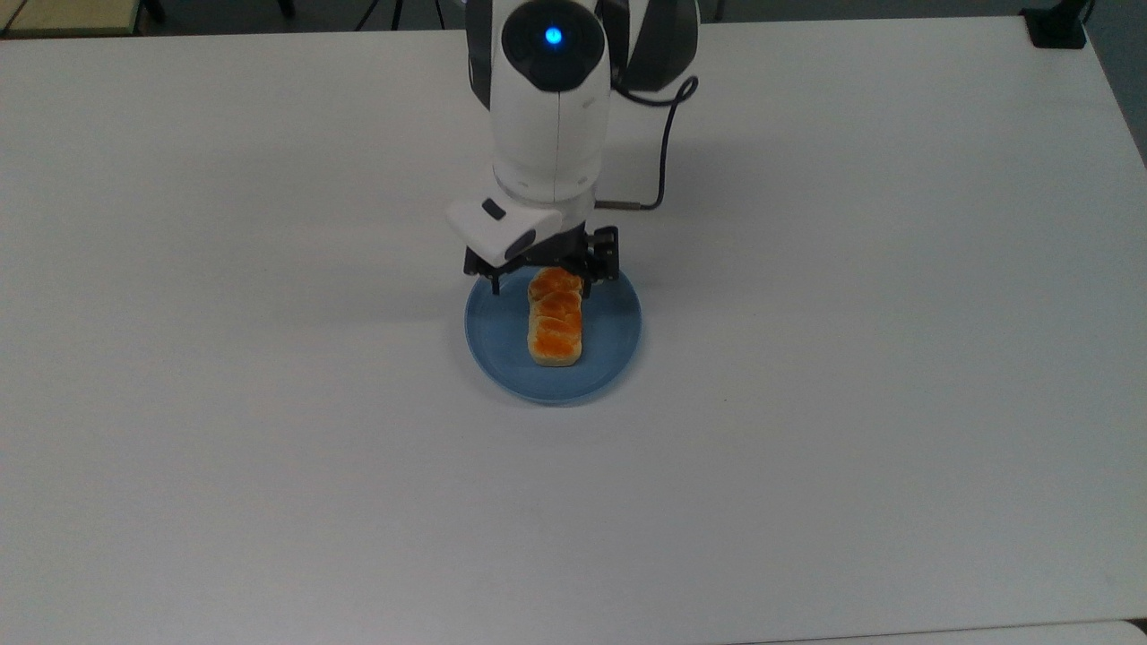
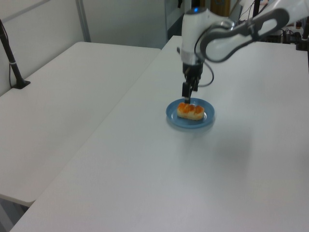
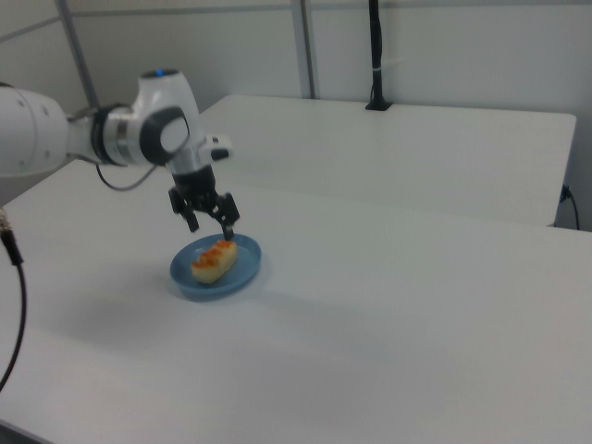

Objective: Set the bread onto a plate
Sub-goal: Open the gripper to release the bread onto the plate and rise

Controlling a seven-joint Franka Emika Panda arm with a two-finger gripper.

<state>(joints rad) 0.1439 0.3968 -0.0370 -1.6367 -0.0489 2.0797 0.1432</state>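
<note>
The bread (image 1: pixel 556 317) (image 2: pixel 190 111) (image 3: pixel 214 260), an oblong loaf with an orange-brown braided top and pale sides, lies flat across the middle of the round blue plate (image 1: pixel 609 354) (image 2: pixel 172 116) (image 3: pixel 245 274). My gripper (image 1: pixel 541 282) (image 2: pixel 187 98) (image 3: pixel 212 223) hangs open just above the loaf's far end, fingers spread and apart from the bread, holding nothing. In the top view the white wrist hides the plate's far rim.
The plate sits mid-table on a wide white table (image 1: pixel 851 403). A second white table (image 2: pixel 58 96) stands beside it in the left view. A black post (image 3: pixel 376 55) rises at the far table edge in the right view.
</note>
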